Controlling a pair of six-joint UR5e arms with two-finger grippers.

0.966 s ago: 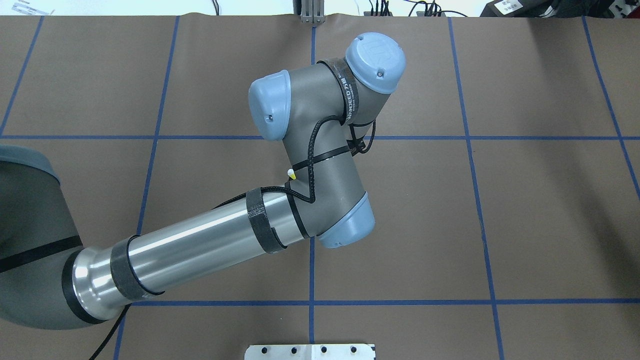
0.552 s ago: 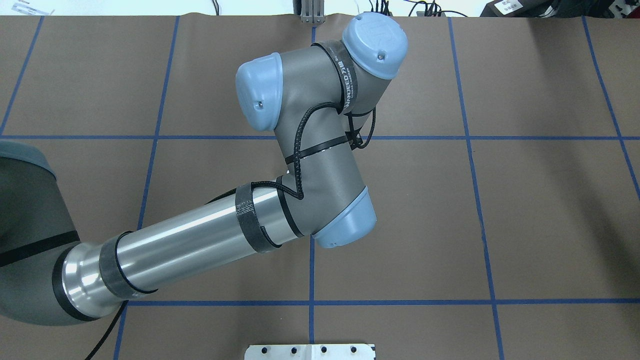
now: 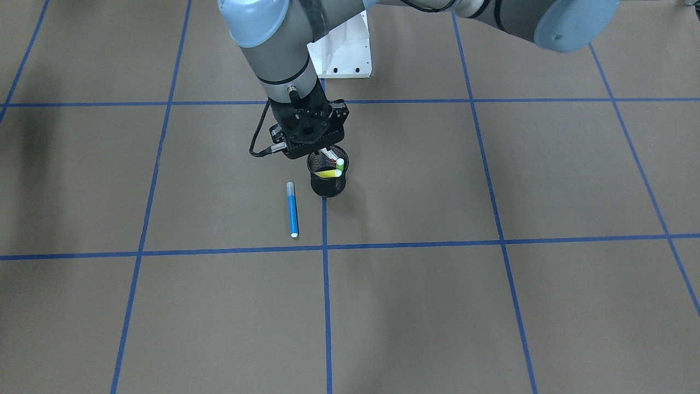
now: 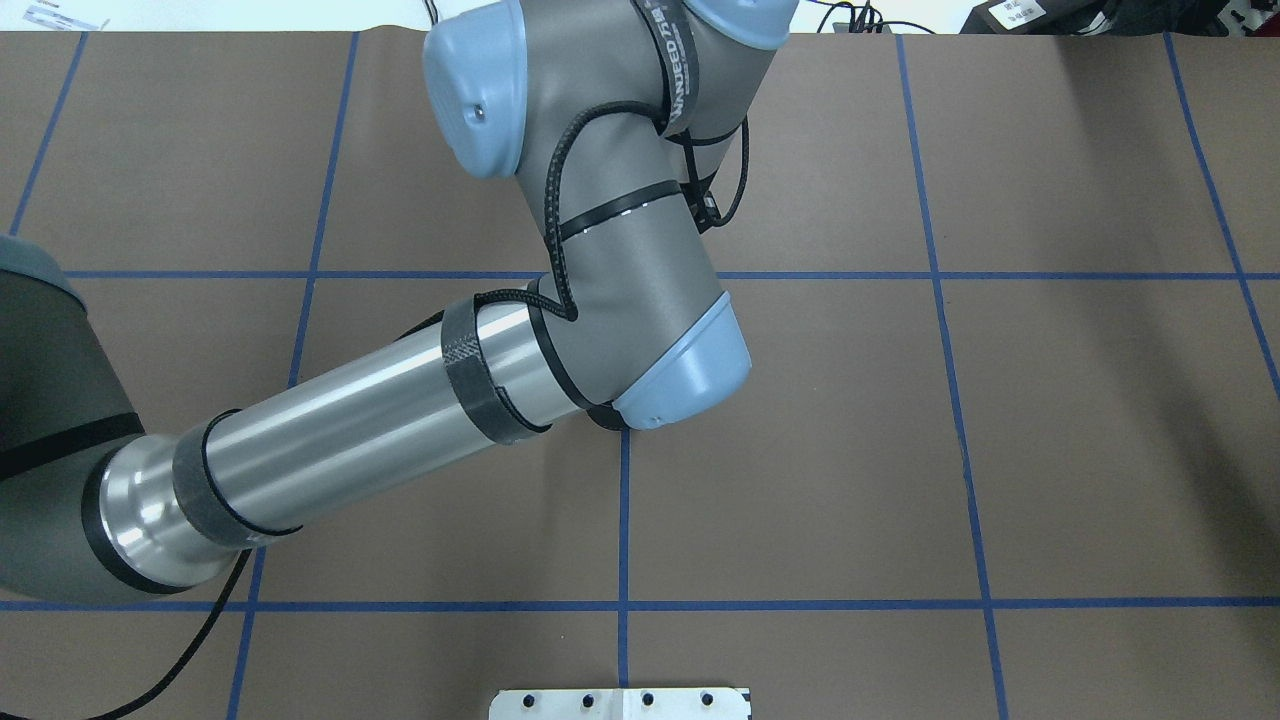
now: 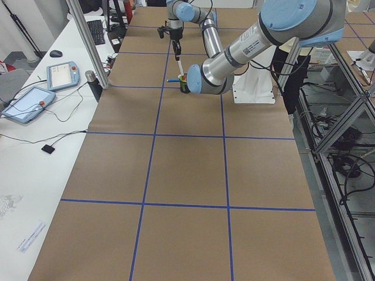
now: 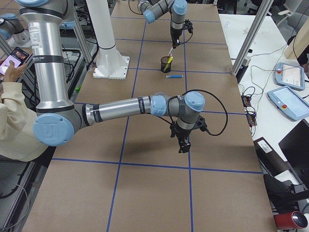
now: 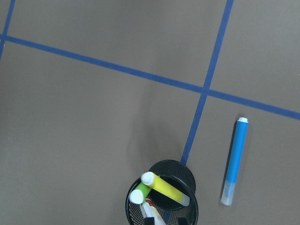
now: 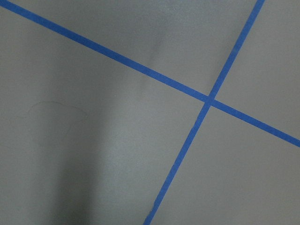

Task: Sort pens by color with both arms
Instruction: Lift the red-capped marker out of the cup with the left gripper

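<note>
1. Where my left arm (image 4: 380, 430) crosses the overhead view, its wrist covers everything beneath, so the cup, pens and fingers are all hidden there.
2. My left fingers (image 6: 174, 41) hang right above the black mesh cup (image 3: 327, 189). The black wrist housing blocks them in the front view. They are mostly closed.
3. A pale pen (image 7: 149, 212) rises out of the cup toward those fingers, its top end cut off by the wrist frame. It is gripped.
4. The yellow pen (image 3: 328, 173) and green pen (image 3: 340, 163) lean inside the cup, caps above the rim.
5. The blue pen (image 3: 292, 210) lies flat on the desk (image 3: 437, 306), just beside the cup and not touching it, roughly along a tape line.
6. My right fingers (image 6: 184, 144) point down over the paper, well apart from the cup. They show only in the side camera, so I cannot tell the gap. The right wrist view shows paper and two crossing tape lines.
7. Desk: brown paper with a blue tape grid (image 3: 326, 306). A white pedestal (image 3: 344, 54) stands behind the cup.
8. Room: aluminium posts (image 5: 88, 41), teach pendants (image 6: 288, 75) on a white side bench, and a person (image 6: 14, 121) in a pale yellow sleeve holding a phone.
</note>
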